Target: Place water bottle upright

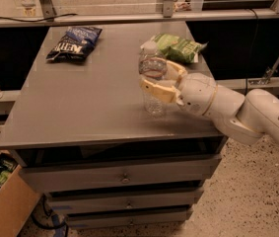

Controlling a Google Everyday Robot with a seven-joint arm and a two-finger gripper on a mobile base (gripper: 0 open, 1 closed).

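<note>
The water bottle (153, 78) is a small clear ribbed bottle with a white cap and a coloured label band near its top. It stands upright on the grey table (89, 102), right of the middle, its base on or just above the top. My gripper (159, 81) reaches in from the right on a white arm. Its cream fingers (156, 90) sit on both sides of the bottle's upper body, opening around it.
A dark blue chip bag (75, 42) lies at the back left of the table. A green snack bag (178, 47) lies at the back right, just behind the gripper. Drawers sit under the table top. A cardboard box (1, 191) stands on the floor at left.
</note>
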